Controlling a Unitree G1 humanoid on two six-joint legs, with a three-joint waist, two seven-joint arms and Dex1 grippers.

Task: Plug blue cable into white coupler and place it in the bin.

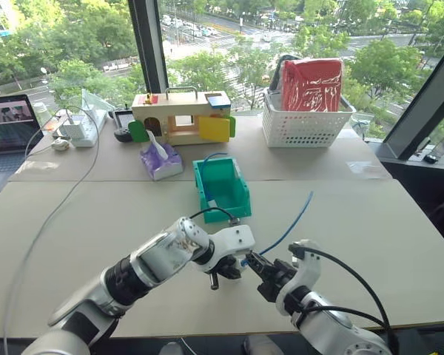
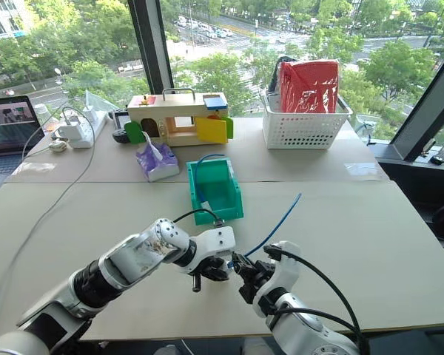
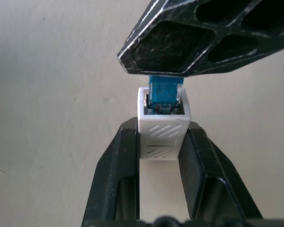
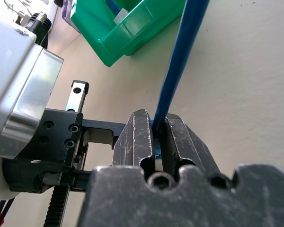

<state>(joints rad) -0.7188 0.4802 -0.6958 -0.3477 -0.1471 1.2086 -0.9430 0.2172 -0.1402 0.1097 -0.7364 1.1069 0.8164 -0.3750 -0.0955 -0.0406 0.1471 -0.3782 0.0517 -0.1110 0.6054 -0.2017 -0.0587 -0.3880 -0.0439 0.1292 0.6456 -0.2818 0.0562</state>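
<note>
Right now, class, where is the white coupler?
In the left wrist view the white coupler sits clamped in the left end effector, over the table near the robot, with the blue cable plug entering its socket.

A broad table (image 1: 370, 244) with a pale beige top is set against tall windows (image 1: 222, 37), and a seam is seen running across it where two surfaces meet. The glass is divided by a dark upright frame post (image 1: 149, 44) and a slanted dark beam (image 1: 422, 111) at the right. Daylight is admitted through the panes, and the tabletop is evenly lit. Beyond the glass, green treetops (image 1: 74, 52), a road with parked cars (image 1: 189, 29) and a building at the far left are viewed from high above. A dark sill ledge (image 1: 422, 159) is found beside the table at the right.
</note>
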